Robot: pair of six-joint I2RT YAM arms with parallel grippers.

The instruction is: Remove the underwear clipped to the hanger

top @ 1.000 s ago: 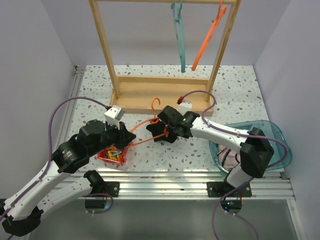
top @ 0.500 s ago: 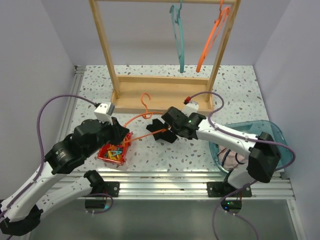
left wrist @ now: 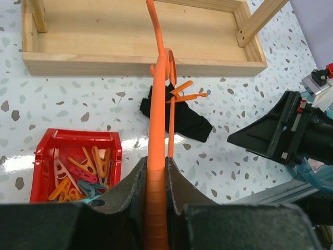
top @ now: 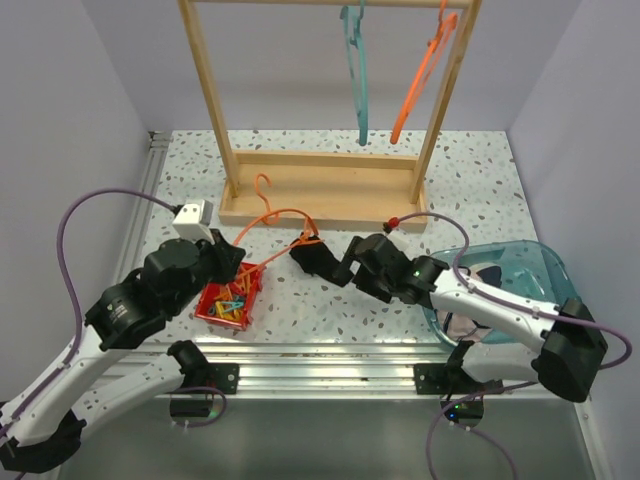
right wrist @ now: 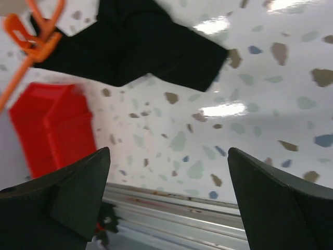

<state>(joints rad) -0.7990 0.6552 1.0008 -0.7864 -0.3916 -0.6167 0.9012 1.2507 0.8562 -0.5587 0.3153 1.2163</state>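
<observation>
Right gripper (right wrist: 169, 156) has backed off toward 3 o'clock, jaws wide, empty. Black brief (left wrist: 179, 117) hangs from the hanger at its 9 o'clock in the top view (orange clip (left wrist: 186, 95) apparently still biting). Left gripper (left wrist: 156, 177) clamps the hanger (left wrist: 156, 78). Judgement: unclipping unfinished.

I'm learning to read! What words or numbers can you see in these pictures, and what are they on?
There are none to read. The red bin, the orange hanger, the black underwear, the wooden rack and the teal tub show no writing, labels or numbers.
</observation>
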